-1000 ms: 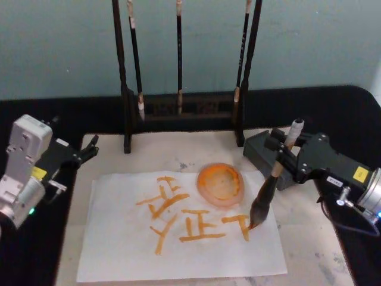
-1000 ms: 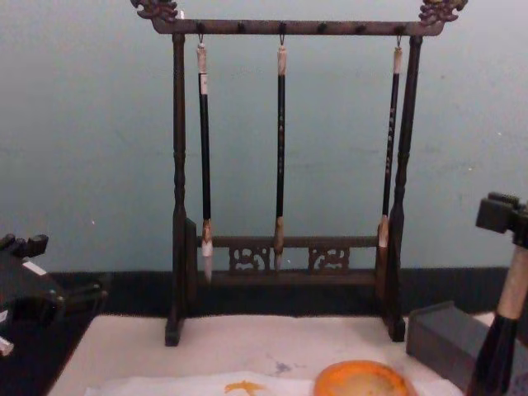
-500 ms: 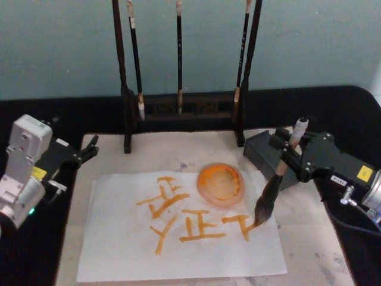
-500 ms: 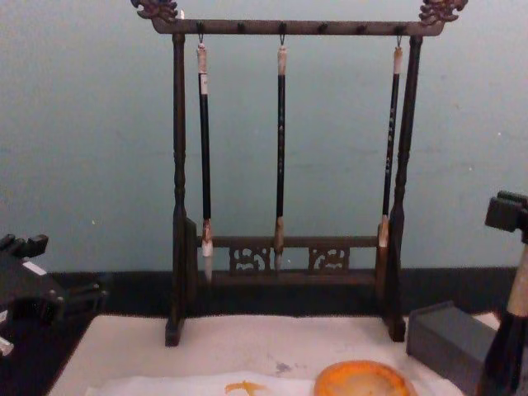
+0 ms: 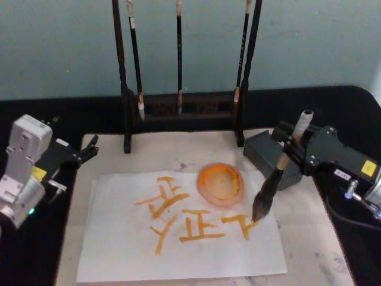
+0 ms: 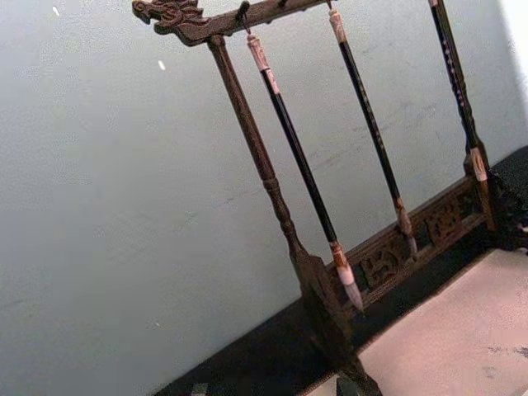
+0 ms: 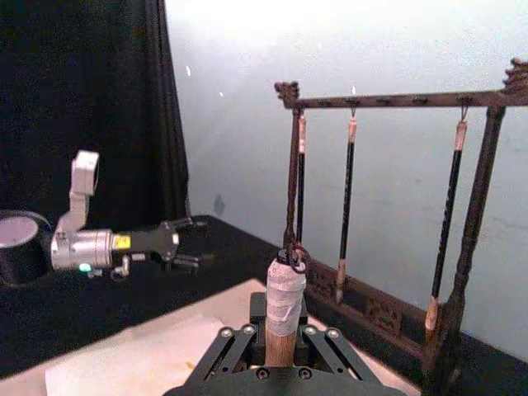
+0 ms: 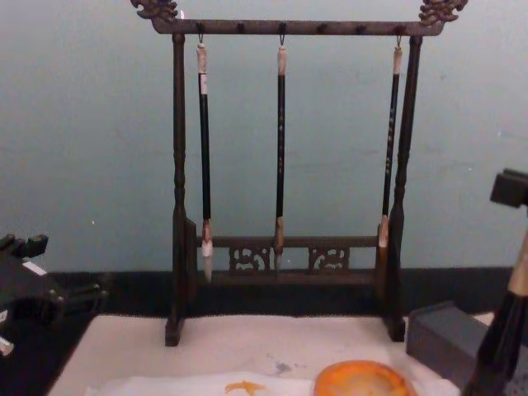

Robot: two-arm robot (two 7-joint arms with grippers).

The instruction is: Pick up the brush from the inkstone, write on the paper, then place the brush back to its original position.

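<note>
Right side, mid-depth: the right gripper (image 5: 290,146) reaches in from the right edge and is clamped on the pale upper handle of the brush (image 5: 272,181). In the right wrist view the handle rises between its closed fingers (image 7: 233,341).

The brush is tilted, with its top leaning back and to the right and its black lower section slanting down to the near left. Its bristle tip sits on the right part of the paper (image 5: 119,250), at the right end of the orange characters (image 5: 196,225). As far as we can judge from the head view, the tip meets the sheet.

An orange dish (image 5: 221,183) rests on the paper's far edge, just left of the brush. A dark grey block (image 5: 259,154) stands on the cream mat (image 5: 309,238), behind the gripper.

Far centre: a dark wooden rack (image 5: 126,89) carries three thin brushes (image 5: 178,53) hanging straight down.

Left side: the left gripper (image 5: 88,149) is parked off the mat's far-left corner, well apart from the paper. Its fingers are spread and hold nothing.
</note>
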